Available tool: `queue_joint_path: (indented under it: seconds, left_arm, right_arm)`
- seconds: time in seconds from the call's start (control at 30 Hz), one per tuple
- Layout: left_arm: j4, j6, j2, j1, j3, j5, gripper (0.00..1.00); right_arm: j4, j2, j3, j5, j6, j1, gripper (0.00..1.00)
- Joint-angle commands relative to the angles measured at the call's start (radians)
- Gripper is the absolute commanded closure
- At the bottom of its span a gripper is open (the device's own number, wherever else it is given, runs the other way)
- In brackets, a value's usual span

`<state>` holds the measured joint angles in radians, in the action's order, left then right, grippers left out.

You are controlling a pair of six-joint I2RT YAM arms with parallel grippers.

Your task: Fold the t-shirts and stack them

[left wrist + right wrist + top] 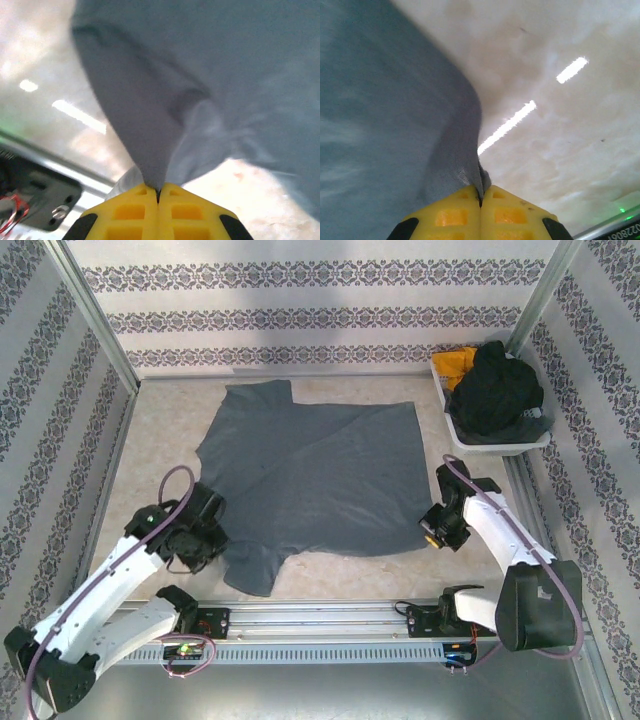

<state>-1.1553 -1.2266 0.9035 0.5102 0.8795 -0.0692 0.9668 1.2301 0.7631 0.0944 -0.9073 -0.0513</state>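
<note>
At grey tee (pixel 310 475) edges: L pincer (pixel 158 190), R pincer (pixel 481 194), tight on cloth.

Slate-grey t-shirt (pixel 320 475); black t-shirt (pixel 497 388); mustard t-shirt (pixel 455 364); white tray (pixel 500 447).

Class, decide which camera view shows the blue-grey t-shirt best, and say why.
The top external view: nearly the whole blue-grey t-shirt lies spread, outline and sleeves visible. The left wrist view gives a blurred close-up of a fold pinched in the left gripper; the right wrist view, an edge pinched in the right gripper.
</note>
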Motion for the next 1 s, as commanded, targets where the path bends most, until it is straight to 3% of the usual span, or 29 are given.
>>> queue_joint_path:
  seconds: [0.0, 0.43, 0.97]
  left_arm:
    - [0.118, 0.086, 0.066, -0.019, 0.081, 0.083, 1.0]
    - [0.353, 0.311, 0.335, -0.288, 0.276, -0.007, 1.0]
    - [0.613, 0.414, 0.458, -0.473, 0.304, -0.061, 1.0]
  right_arm:
    - [-0.005, 0.03, 0.061, 0.029, -0.014, 0.011, 1.0]
    - [-0.068, 0.237, 0.295, 0.017, -0.067, 0.06, 1.0]
    - [-0.1, 0.48, 0.51, -0.025, -0.075, 0.085, 1.0]
